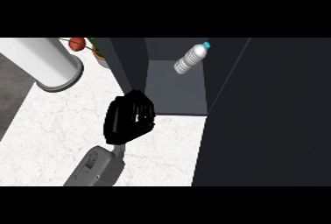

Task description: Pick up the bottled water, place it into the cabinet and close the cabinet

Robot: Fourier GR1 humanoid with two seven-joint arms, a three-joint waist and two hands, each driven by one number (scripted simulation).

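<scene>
Dark open-fronted cabinet point(194, 94) standing on white marble tabletop point(58, 127), door not yet shut. Left hand point(131, 118) at cabinet's left edge, black fingers point(143, 109) curled, holding nothing visible. Clear plastic water bottle with blue cap point(191, 58) already inside, tilted, well apart from fingers. Closing left, apparently.

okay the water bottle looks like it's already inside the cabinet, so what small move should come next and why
Probably push the cabinet door shut. The bottled water already lies inside the cabinet, the door stands open at the right, and the left hand sits at the cabinet's left front edge, holding nothing visible.
</scene>
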